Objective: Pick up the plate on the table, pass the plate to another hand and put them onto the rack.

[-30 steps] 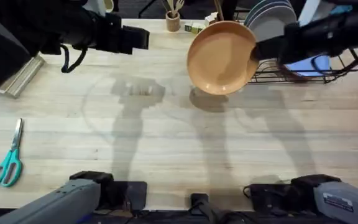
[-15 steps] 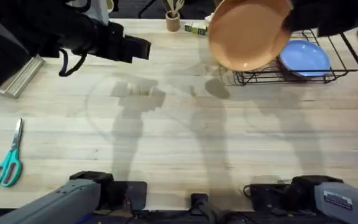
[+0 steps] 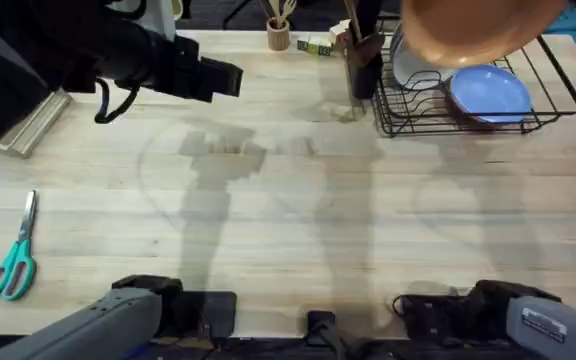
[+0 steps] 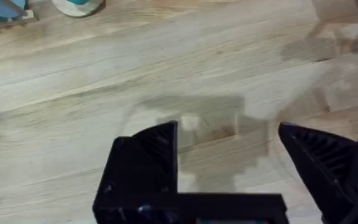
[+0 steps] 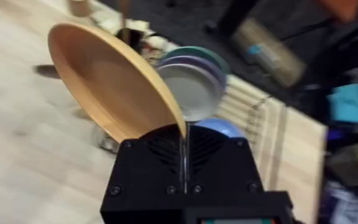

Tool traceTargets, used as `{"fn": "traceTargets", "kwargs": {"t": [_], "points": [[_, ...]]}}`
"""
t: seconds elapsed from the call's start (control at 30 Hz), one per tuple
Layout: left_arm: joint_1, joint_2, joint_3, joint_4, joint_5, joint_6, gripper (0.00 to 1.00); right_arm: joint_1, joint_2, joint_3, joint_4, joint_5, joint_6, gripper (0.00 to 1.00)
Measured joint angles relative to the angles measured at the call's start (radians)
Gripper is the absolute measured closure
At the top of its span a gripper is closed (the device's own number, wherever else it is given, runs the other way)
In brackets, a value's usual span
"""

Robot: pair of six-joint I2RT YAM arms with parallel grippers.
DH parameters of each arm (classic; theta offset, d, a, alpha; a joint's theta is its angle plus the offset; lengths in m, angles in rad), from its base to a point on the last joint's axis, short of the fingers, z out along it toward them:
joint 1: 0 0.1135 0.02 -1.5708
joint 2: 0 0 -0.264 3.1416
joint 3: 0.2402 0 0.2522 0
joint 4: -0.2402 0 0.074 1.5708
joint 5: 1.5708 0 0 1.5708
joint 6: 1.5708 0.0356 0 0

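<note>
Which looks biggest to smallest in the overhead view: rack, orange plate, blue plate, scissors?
1. rack
2. orange plate, raised near the camera and cut off by the frame's top, so its rank is unsure
3. blue plate
4. scissors, close to the blue plate

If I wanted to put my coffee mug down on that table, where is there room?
The broad middle of the table lies bare, from the scissors at the left edge across to the right edge. The far right corner is crowded: the rack holds a blue plate and grey-white plates, a dark holder stands beside it, and the orange plate hangs above.
</note>
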State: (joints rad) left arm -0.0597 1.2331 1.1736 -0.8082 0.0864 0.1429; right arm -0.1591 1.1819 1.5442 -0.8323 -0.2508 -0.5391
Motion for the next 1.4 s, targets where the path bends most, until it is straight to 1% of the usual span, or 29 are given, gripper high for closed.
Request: {"fn": "traceTargets", "kwargs": {"t": [0.1, 0.2, 0.57, 0.7, 0.9, 1.23, 1.4], "points": [[0.0, 0.0, 0.0, 0.0, 0.0, 0.0, 0.008, -0.028, -0.009, 0.002, 0.028, 0.024, -0.076, 0.975], [0.0, 0.0, 0.0, 0.0, 0.0, 0.0, 0.007, -0.047, -0.008, 0.002, 0.042, 0.038, -0.185, 0.974], [0.0, 0.0, 0.0, 0.001, 0.0, 0.0, 0.007, -0.049, -0.008, 0.002, 0.088, 0.049, -0.625, 0.974], [0.0, 0.0, 0.0, 0.001, 0.0, 0.0, 0.007, -0.049, 0.005, 0.002, 0.129, 0.049, -0.755, 0.974], [0.0, 0.0, 0.0, 0.001, 0.0, 0.0, 0.007, -0.049, 0.072, 0.002, 0.203, 0.057, -0.832, 0.974], [0.0, 0.0, 0.0, 0.001, 0.0, 0.0, 0.007, -0.049, 0.247, 0.002, 0.331, 0.07, -0.894, 0.974], [0.0, 0.0, 0.0, 0.001, 0.0, 0.0, 0.007, -0.049, 0.326, 0.002, 0.342, 0.072, -0.94, 0.973]]}}
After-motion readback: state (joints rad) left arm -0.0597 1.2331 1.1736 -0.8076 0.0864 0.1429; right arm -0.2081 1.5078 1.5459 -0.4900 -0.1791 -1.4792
